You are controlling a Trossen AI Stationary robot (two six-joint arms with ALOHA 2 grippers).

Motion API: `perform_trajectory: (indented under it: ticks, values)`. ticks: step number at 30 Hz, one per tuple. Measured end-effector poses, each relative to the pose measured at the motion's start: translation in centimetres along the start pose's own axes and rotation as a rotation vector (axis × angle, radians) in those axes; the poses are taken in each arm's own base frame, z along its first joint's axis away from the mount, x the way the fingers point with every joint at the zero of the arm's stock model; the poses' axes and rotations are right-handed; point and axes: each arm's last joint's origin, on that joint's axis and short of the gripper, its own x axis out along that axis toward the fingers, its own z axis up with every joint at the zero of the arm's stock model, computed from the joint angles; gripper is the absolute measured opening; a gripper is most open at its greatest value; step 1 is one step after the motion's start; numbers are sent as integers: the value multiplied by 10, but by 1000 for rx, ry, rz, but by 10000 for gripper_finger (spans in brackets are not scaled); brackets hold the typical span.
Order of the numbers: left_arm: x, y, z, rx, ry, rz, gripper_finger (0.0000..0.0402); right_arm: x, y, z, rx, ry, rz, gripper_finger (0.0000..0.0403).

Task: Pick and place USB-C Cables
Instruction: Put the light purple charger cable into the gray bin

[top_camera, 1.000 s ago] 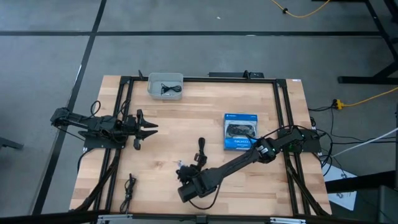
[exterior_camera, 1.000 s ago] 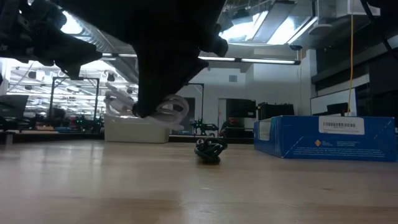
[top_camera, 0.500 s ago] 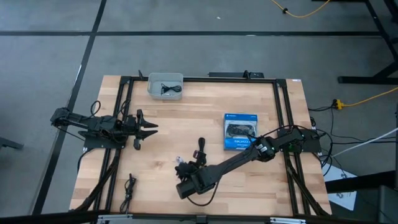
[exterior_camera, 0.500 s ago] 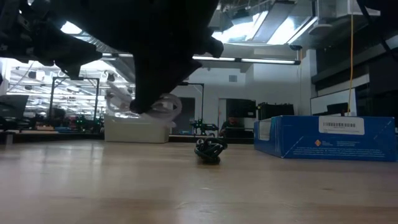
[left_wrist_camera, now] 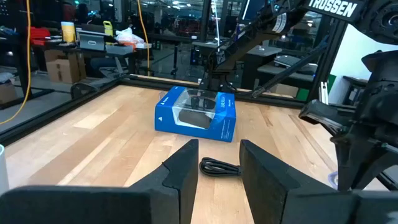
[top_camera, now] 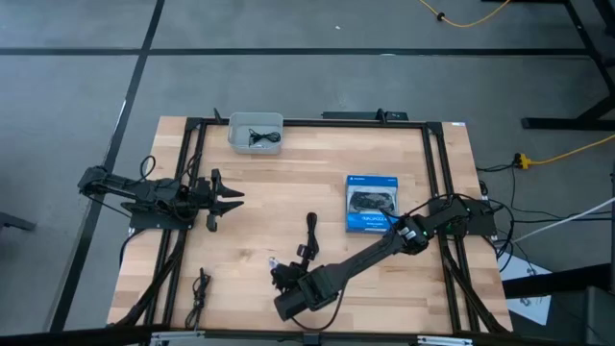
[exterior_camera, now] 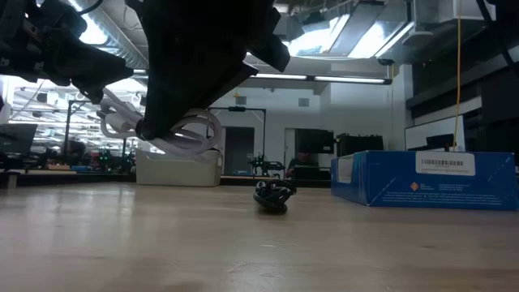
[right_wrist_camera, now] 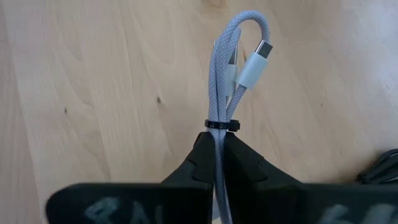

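Observation:
My right gripper (top_camera: 279, 271) is shut on a silvery-grey USB-C cable bundle (right_wrist_camera: 231, 81), above the table's near middle; the bundle also shows in the low view (exterior_camera: 174, 134). A black cable bundle (top_camera: 309, 231) lies on the table just beyond it and shows in the low view (exterior_camera: 273, 196) and the left wrist view (left_wrist_camera: 219, 167). Another black cable (top_camera: 200, 286) lies near the near-left corner. A third (top_camera: 259, 137) lies in the grey bin (top_camera: 240, 123) at the far edge. My left gripper (top_camera: 231, 199) is open and empty at the table's left. My right gripper pinches the grey bundle between its two fingers just behind the black tie (right_wrist_camera: 222, 125). The strands run forward out of the fingertips, along the fingers. The looped end with its white plug (right_wrist_camera: 252, 65) sticks out beyond the tips. The bundle is lifted clear of the table (exterior_camera: 182, 138).
A flat blue box picturing a game controller (top_camera: 371, 202) lies right of the middle and shows in the low view (exterior_camera: 430, 178). Dark frame rails (top_camera: 192, 173) run along the table's left, right and far sides. Bare wood lies between the two arms.
My right gripper has carried the grey cable a little toward the table's left and near edges. The bundle stays shut in the fingers and clear of the table.

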Motion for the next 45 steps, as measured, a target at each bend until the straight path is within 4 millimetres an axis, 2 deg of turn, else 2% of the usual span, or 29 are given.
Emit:
perform_trajectory:
  ticks: [6,9,13,17,19,23,26,28,31,33,39,43,45]
  values:
    - [0,0,0,0,0,0,110,-3,-4,3,-14,-106,-129,15]
    - [0,0,0,0,0,0,110,-4,-22,15,4,-153,-233,15]
    - [0,0,0,0,-1,0,110,-7,-63,39,41,-188,-399,15]
    - [0,0,0,0,0,0,110,-13,-112,71,62,-189,-477,15]
    - [0,0,0,3,0,0,110,-10,-140,90,62,-191,-501,15]
    - [0,0,0,7,-1,1,110,11,-200,123,53,-181,-533,14]
    - [0,0,0,8,-1,1,110,30,-245,146,29,-191,-464,14]
    - [0,0,0,8,-1,2,110,44,-278,160,36,-222,-354,14]
    - [0,0,0,8,-2,8,110,64,-329,172,74,-289,-193,14]
    - [0,1,0,33,-6,28,110,74,-357,173,93,-299,-124,14]
    - [0,2,1,162,-8,60,110,95,-403,170,90,-322,80,15]
    - [0,2,1,230,-9,75,110,101,-417,168,70,-344,199,42]
    - [0,2,1,268,-7,79,110,106,-419,168,56,-361,206,61]
